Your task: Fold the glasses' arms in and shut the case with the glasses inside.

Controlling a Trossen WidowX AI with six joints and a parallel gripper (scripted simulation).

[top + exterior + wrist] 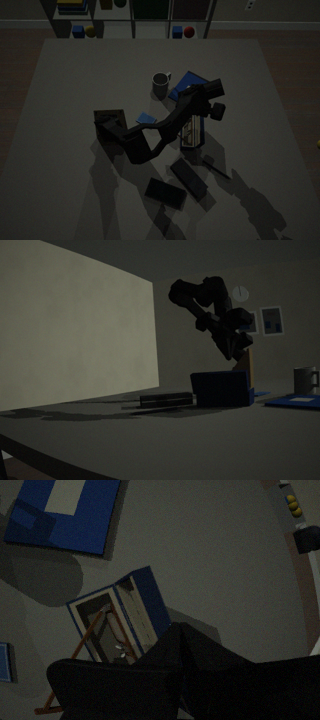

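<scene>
The blue glasses case (192, 133) lies open to the right of the arm, its lid standing upright along the right side. The glasses (188, 130) lie inside it, and both thin orange arms stick out over the case's left edge. The case also shows in the wrist view (120, 615) and the side view (222, 389). My gripper (230, 357) is shut and empty. It hangs tip-down just above the far end of the case. In the overhead view the wrist hides the fingertips.
A grey mug (160, 83) and a blue book (187, 83) lie beyond the case. A small blue card (146, 118) lies to its left. Two dark blocks (189, 178) (165, 193) and a dark pen (215, 169) lie in front. The arm's base sits on a wooden block (109, 124).
</scene>
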